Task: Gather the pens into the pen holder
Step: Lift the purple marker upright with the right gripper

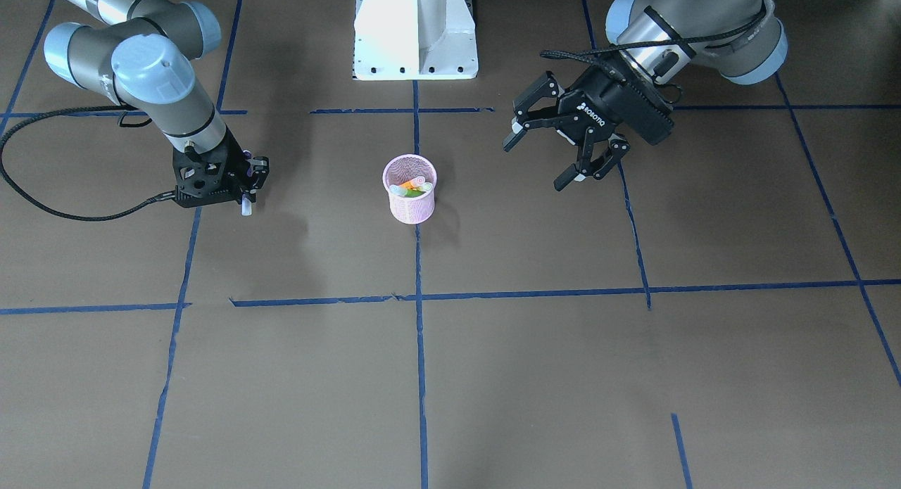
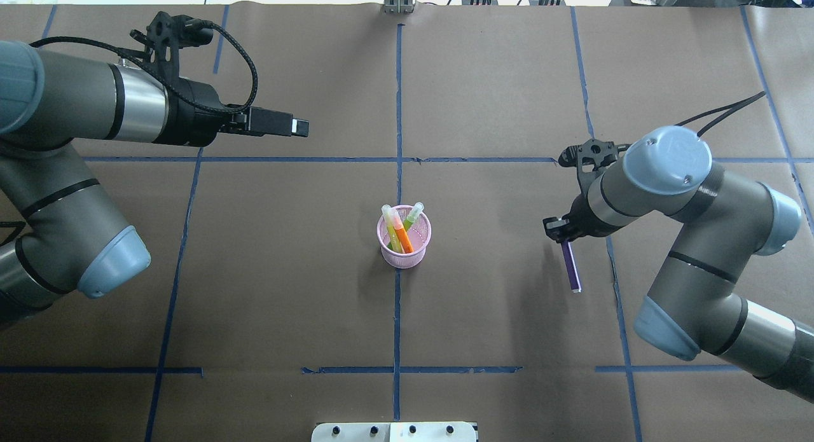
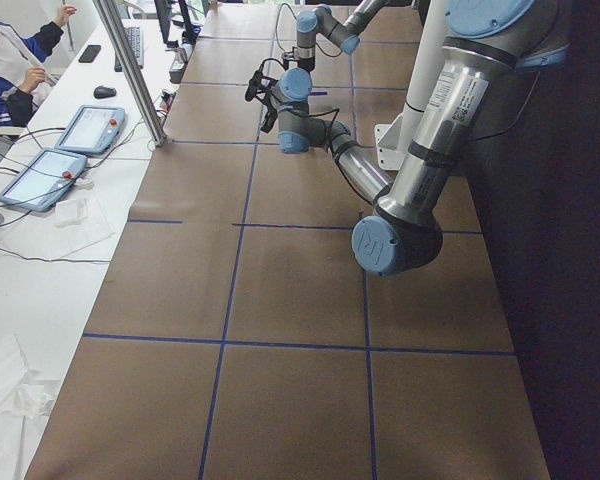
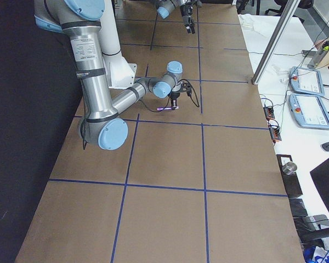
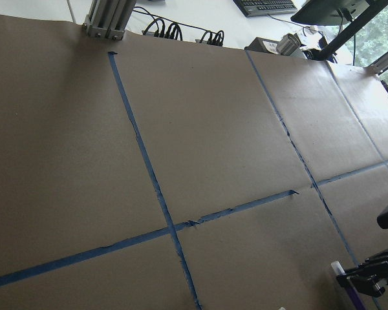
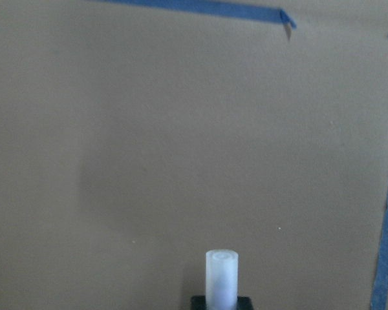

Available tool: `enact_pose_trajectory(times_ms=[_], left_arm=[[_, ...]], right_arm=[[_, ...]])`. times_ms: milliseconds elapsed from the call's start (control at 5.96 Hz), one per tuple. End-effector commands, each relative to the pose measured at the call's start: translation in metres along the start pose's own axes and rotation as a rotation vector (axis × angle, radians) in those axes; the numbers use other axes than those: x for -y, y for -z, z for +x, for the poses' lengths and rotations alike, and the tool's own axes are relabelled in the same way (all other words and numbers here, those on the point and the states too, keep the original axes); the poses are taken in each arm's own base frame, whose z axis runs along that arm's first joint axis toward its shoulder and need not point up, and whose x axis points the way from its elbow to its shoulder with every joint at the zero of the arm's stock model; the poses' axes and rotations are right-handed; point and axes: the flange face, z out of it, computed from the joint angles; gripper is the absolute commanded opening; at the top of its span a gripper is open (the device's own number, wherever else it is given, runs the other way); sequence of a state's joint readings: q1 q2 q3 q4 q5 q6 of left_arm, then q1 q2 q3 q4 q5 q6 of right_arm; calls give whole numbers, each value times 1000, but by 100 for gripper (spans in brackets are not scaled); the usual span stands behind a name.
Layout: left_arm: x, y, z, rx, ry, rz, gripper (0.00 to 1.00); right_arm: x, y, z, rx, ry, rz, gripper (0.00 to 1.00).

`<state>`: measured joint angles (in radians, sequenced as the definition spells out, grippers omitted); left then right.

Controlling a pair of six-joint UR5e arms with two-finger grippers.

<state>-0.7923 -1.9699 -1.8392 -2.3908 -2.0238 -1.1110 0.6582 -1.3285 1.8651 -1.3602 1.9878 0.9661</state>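
Pale-capped, the purple pen (image 6: 221, 278) juts from the right gripper (image 2: 561, 235), clamped on it at middle right overhead, well apart from the pink mesh pen holder (image 2: 402, 259) at centre. Inside lean the orange pen (image 2: 402, 240) and green pen (image 2: 409, 221), so the left gripper (image 1: 545, 155) hangs wide open, probably keeping clear.

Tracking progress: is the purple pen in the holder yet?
Out. The purple pen hangs from the right gripper, apart from the pen holder.

table (image 2: 286, 270): brown, blue tape grid (image 2: 286, 159) | on it: pen holder (image 2: 407, 259), upright, centre
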Motion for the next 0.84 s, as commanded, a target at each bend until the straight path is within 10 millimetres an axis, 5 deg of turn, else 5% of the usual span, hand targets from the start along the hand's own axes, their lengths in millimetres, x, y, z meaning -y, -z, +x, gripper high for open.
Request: enact_pose_trajectory(times_ms=[0, 336, 504, 672], left_arm=[[4, 5, -13, 18, 15, -19, 100], [32, 26, -47, 116, 14, -125, 100], [34, 30, -63, 173, -3, -165, 100], [30, 38, -84, 199, -45, -177, 100]], right_arm=[[24, 76, -36, 105, 2, 136, 0], [46, 145, -88, 161, -51, 385, 0], [48, 161, -118, 176, -21, 498, 0], [27, 152, -154, 235, 17, 659, 0]])
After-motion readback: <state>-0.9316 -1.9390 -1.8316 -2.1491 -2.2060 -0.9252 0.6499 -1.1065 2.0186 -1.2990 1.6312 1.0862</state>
